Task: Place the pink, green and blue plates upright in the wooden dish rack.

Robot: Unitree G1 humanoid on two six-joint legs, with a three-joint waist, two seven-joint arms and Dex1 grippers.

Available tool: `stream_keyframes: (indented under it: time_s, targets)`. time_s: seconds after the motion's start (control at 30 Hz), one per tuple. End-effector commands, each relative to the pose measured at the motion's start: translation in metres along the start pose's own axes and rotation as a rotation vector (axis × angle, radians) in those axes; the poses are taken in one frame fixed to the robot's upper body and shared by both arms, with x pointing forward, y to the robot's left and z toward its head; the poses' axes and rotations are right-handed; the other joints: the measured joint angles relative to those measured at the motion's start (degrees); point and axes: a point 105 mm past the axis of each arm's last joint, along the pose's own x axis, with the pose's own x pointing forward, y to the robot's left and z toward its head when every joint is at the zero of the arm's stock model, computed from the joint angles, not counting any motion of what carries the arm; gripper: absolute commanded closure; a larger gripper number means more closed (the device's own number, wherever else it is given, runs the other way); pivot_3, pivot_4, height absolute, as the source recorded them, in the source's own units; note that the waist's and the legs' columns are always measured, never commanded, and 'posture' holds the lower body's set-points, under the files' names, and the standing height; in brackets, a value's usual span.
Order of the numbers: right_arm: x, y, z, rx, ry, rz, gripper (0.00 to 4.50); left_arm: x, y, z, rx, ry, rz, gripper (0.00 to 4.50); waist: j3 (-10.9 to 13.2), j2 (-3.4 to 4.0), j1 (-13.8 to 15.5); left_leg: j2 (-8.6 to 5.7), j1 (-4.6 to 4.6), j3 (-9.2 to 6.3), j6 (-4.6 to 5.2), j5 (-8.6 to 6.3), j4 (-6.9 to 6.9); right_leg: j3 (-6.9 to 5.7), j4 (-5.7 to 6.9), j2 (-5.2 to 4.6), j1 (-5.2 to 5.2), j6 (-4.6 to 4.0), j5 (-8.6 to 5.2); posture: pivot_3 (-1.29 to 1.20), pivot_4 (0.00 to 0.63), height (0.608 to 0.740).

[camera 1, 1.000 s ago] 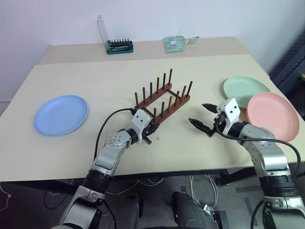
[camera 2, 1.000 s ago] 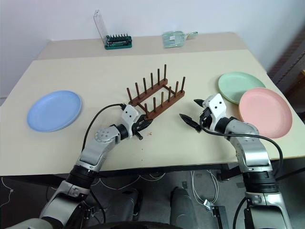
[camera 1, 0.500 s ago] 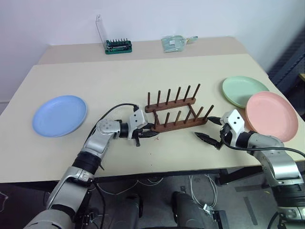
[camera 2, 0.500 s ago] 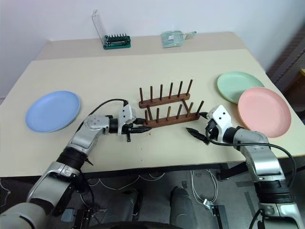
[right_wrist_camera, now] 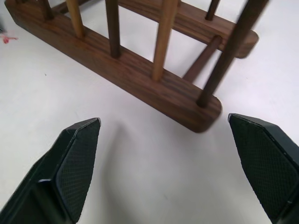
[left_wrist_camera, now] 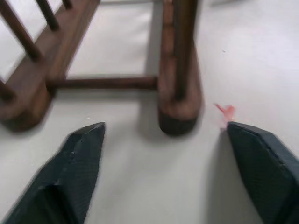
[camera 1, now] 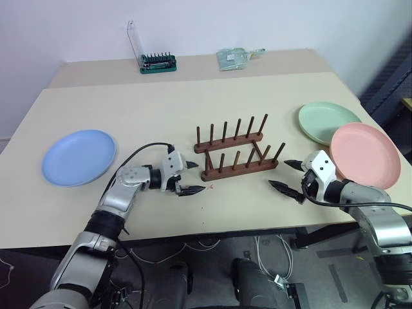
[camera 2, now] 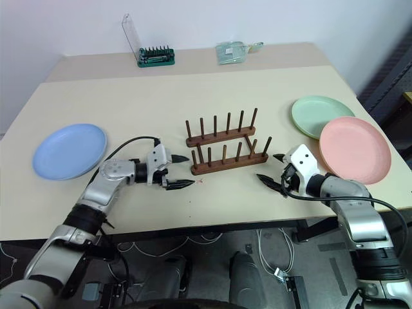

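Note:
The wooden dish rack (camera 1: 235, 152) stands mid-table with no plates in it, its two peg rows running left to right. My left gripper (camera 1: 194, 178) is open just off the rack's left end (left_wrist_camera: 179, 108), touching nothing. Off the rack's right end (right_wrist_camera: 196, 109) my right gripper (camera 1: 280, 174) is also open and holds nothing. The blue plate (camera 1: 78, 156) lies flat at the far left. At the right the green plate (camera 1: 327, 121) lies flat, with the pink plate (camera 1: 365, 155) partly over its near edge.
A green bit holder with a clear lid (camera 1: 158, 62) and a clear packet (camera 1: 236, 58) sit at the back of the table. A tiny pink speck (camera 1: 205, 188) lies by my left fingertips. The table's front edge runs just below both grippers.
The rack has swung from slanting to lying parallel to the table's front edge. My left gripper let go of its left end, opened and drew back left. My right gripper backed off slightly.

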Motion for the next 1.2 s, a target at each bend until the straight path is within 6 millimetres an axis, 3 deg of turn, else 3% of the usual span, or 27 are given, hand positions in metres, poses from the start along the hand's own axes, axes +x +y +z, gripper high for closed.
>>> stream_keyframes:
  time_s: [0.03,0.17,0.2,0.37,0.5,0.63,0.93,1.1,1.2]
  targets:
    - [-0.007,0.002,0.004,-0.012,-0.006,0.025,1.9,-0.01,-0.018,0.002,-0.067,-0.009,-0.073,2.03,0.0,0.0,0.15,0.0,0.0,0.0,0.0,0.0,0.01,0.0,0.01,0.0,0.0,0.0,0.0,0.0,0.15,0.74]
    - [-0.004,0.007,0.0,-0.015,0.011,0.046,3.93,0.002,-0.043,0.006,-0.104,-0.011,-0.146,3.98,-0.01,0.01,0.46,-0.01,-0.01,0.0,0.0,0.0,0.04,0.01,-0.01,-0.02,0.04,0.0,-0.01,0.0,0.15,0.74]
    - [-0.003,0.007,-0.001,-0.018,0.015,0.044,4.47,0.006,-0.046,0.006,-0.108,-0.002,-0.145,4.02,-0.01,0.01,0.58,-0.02,-0.01,-0.01,0.0,0.0,0.05,0.0,-0.01,-0.02,0.05,0.0,-0.01,0.0,0.15,0.74]
    - [0.005,-0.002,-0.013,-0.076,0.097,-0.009,4.47,0.02,-0.048,0.009,-0.119,-0.005,-0.127,4.02,-0.02,0.01,0.56,-0.04,0.0,-0.02,0.0,0.0,0.09,0.0,-0.04,-0.02,0.12,0.01,-0.01,0.0,0.15,0.74]
    - [0.019,-0.006,-0.015,-0.116,0.122,-0.021,4.47,0.034,-0.037,0.002,-0.021,0.041,-0.017,4.02,-0.03,0.01,0.5,-0.03,0.04,-0.02,0.0,0.0,0.08,0.0,-0.06,-0.02,0.16,0.0,-0.01,0.0,0.15,0.74]
    - [0.037,-0.022,-0.01,-0.183,0.129,-0.1,4.47,0.038,-0.011,0.0,-0.019,0.036,0.177,4.02,-0.03,-0.02,0.47,-0.01,0.86,-0.01,0.05,-0.04,-0.05,-0.02,-0.39,-0.02,1.07,0.19,-0.16,0.0,0.15,0.74]
    - [0.069,-0.043,0.005,-0.253,0.088,-0.166,4.47,0.027,0.046,-0.015,0.005,0.106,0.51,4.02,-0.06,-0.01,0.21,-0.02,0.88,-0.03,0.05,-0.04,-0.06,-0.04,-0.32,0.0,1.03,0.04,-0.02,0.0,0.15,0.74]
    - [0.073,-0.045,0.009,-0.269,0.074,-0.169,4.47,0.029,0.041,-0.013,0.007,0.083,0.477,4.02,-0.07,0.0,0.01,-0.01,0.88,-0.03,0.05,-0.04,-0.08,-0.04,-0.32,0.01,1.02,0.04,-0.03,0.0,0.15,0.74]
    - [0.062,-0.053,0.015,-0.267,0.047,-0.198,4.47,0.032,0.032,-0.007,0.002,0.035,0.436,4.02,-0.07,0.0,-0.02,-0.02,0.88,-0.03,0.05,-0.04,-0.1,-0.03,-0.34,0.01,1.01,0.05,-0.03,0.0,0.15,0.74]
